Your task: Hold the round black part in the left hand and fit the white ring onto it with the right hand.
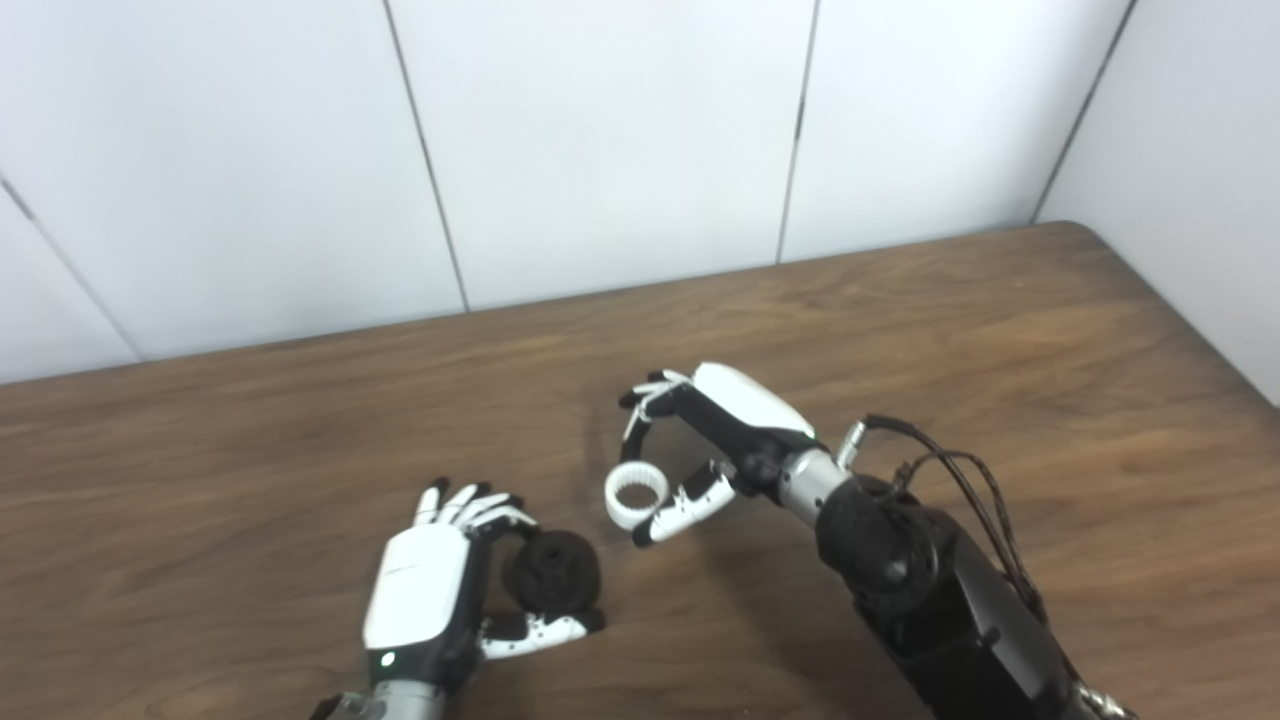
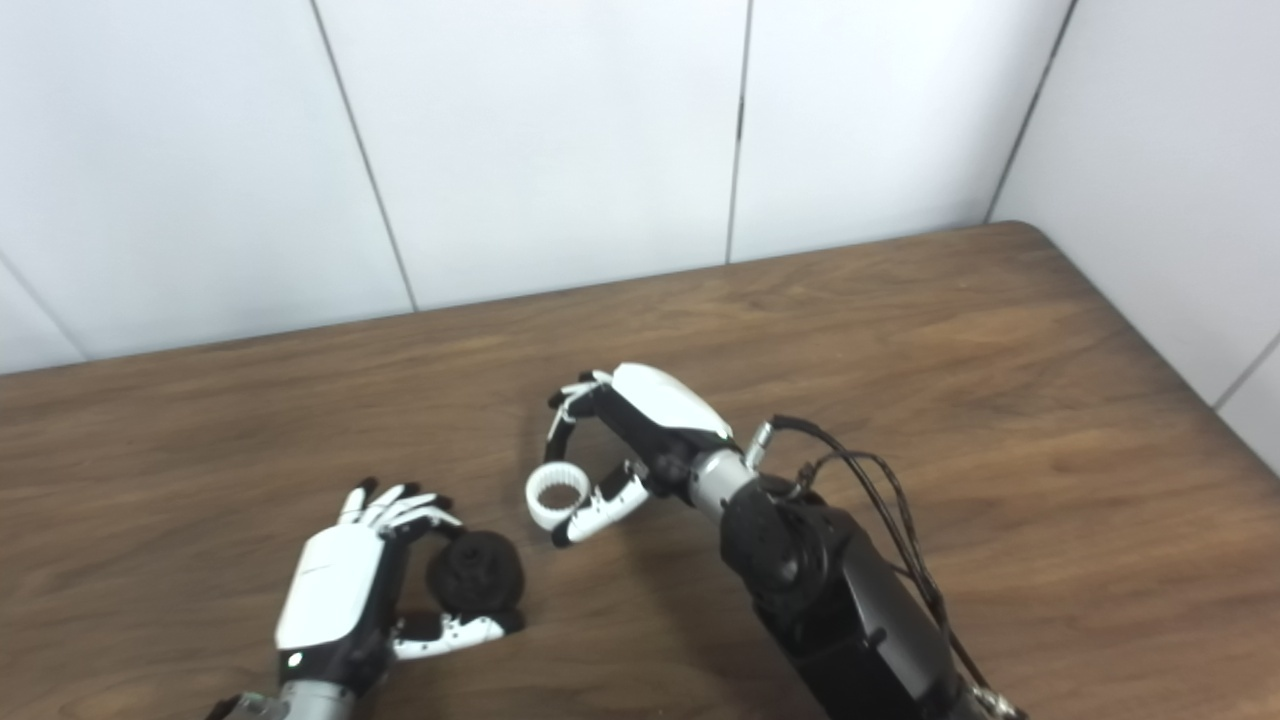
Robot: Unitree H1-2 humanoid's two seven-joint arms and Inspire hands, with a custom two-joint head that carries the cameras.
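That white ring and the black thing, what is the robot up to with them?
It is putting two parts together. The left robot hand holds the round black part low over the wooden table. The right robot hand pinches the white ring between fingers and thumb, just up and to the right of the black part. The two parts are close but apart, so the ring is not fitted yet.

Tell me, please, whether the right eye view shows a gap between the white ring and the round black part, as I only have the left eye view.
Observer: Yes. From that angle too, a strip of table shows between the white ring in the right hand and the round black part in the left hand.
Operator: Thank you. Does it show more of the table's right side?
Observer: It does: the right edge runs further toward the robot, with a wall seam above it.
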